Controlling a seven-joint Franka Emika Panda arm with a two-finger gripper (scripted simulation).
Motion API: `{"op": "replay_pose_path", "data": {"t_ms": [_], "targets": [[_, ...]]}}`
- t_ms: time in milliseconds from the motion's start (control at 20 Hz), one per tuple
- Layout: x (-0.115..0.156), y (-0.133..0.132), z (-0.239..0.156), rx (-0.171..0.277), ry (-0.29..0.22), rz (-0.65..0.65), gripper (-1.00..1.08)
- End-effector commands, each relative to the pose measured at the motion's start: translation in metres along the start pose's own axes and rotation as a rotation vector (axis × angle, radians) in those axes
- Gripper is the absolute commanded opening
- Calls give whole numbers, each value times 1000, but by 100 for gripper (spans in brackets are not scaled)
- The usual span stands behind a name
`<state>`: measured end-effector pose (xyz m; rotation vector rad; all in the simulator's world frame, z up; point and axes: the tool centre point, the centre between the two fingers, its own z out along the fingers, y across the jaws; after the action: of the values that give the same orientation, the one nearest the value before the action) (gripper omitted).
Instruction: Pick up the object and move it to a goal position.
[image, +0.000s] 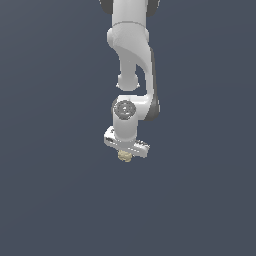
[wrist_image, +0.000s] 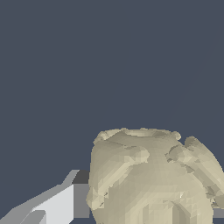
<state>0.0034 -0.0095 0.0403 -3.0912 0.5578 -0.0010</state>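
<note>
The arm hung straight down in the exterior view, and the gripper sat right over the object, the knobbly beige lump peeking out just below the white hand. In the wrist view the object filled the near frame, one finger pressed against its side. The claw looked clamped on it. Grasp apparently done; no goal marker showed, so the carry was left.

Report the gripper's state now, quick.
Gripper: shut on the bumpy beige lump, which sits between the fingers right under the hand.
</note>
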Motion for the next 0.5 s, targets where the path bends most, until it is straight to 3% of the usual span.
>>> {"op": "replay_pose_path", "data": {"t_ms": [0, 450], "targets": [[0, 1, 1, -1, -1, 1, -100], [0, -4, -8, 0, 0, 0, -100]]}}
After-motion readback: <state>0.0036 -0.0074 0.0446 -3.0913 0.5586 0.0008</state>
